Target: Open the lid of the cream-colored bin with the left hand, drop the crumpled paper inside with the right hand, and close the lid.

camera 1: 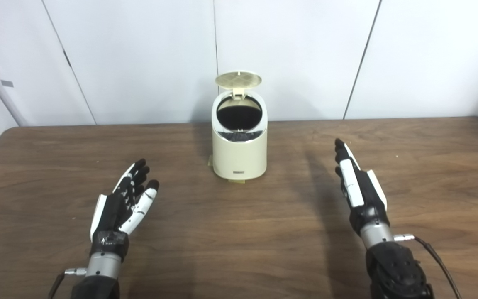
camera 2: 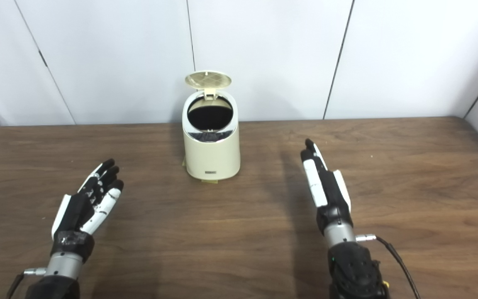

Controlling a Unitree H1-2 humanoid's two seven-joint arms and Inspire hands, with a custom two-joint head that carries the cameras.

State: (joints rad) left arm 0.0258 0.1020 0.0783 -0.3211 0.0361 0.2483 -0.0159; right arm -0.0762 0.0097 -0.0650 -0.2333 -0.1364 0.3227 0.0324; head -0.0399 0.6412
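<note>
bin [camera 1: 239, 141] far-centre on tabletop [camera 1: 239, 232], lid [camera 1: 238, 80] up | left hand [camera 1: 125, 199] empty, fingers spread, near-left of bin | right hand [camera 1: 357, 185] empty, fingers straight, near-right, apart

Bench [camera 1: 239, 249]: dark brown wood-grain top with rounded far corners, filling the lower half of the view from 3 through 6 to 9 o'clock. Surface shows soft shadows and a few small pale specks. Back wall [camera 1: 139, 62]: white panels from 10 to 2 o'clock, meeting the bench's far edge. Thin dark seams [camera 1: 361, 62] divide the panels, one vertical near 12 o'clock, others slanting at 11 and 1 o'clock. A small grey mark [camera 1: 7, 83] sits on the wall at 10 o'clock. Side wall visible at the 3 o'clock edge. Lighting even and diffuse, source not visible
</note>
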